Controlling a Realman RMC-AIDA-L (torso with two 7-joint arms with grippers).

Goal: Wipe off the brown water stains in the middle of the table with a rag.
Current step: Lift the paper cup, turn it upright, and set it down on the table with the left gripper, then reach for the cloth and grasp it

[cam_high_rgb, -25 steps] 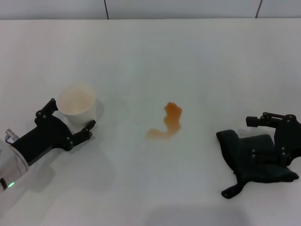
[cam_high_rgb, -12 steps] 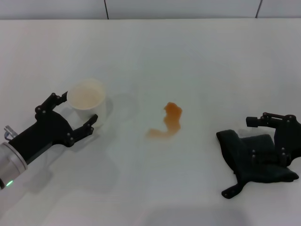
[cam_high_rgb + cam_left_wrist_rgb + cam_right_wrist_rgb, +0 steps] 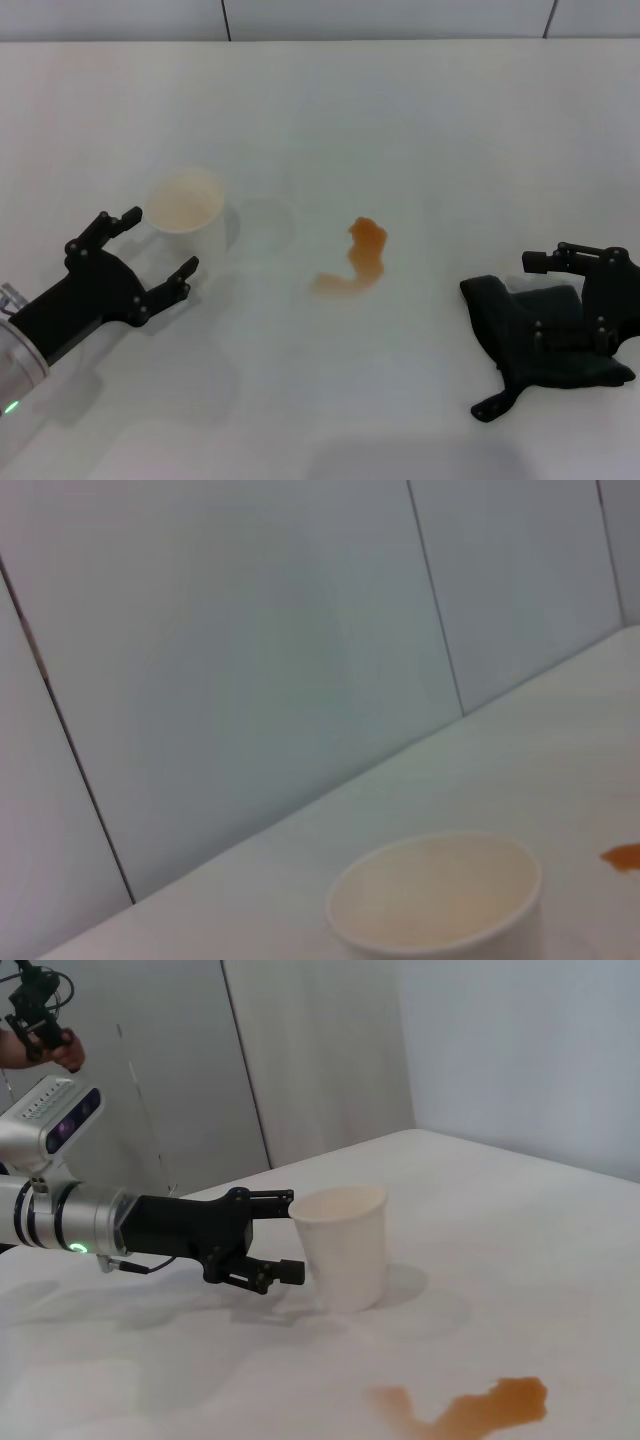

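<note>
The brown water stains (image 3: 360, 262) lie in the middle of the white table (image 3: 400, 120); they also show in the right wrist view (image 3: 470, 1408) and at the edge of the left wrist view (image 3: 624, 856). The black rag (image 3: 530, 345) lies crumpled at the right. My right gripper (image 3: 538, 292) rests over it, open, one finger above the cloth and one beyond its far edge. At the left, my left gripper (image 3: 160, 242) stands open just short of a white cup (image 3: 185, 203), apart from it; the right wrist view shows this gripper (image 3: 283, 1235) too.
The white cup (image 3: 345, 1245) stands upright left of the stains and fills the lower part of the left wrist view (image 3: 435, 895). A panelled wall runs along the table's far edge.
My left gripper nudged the cup slightly farther right and drew back toward the near left. The right gripper and rag have not moved.
</note>
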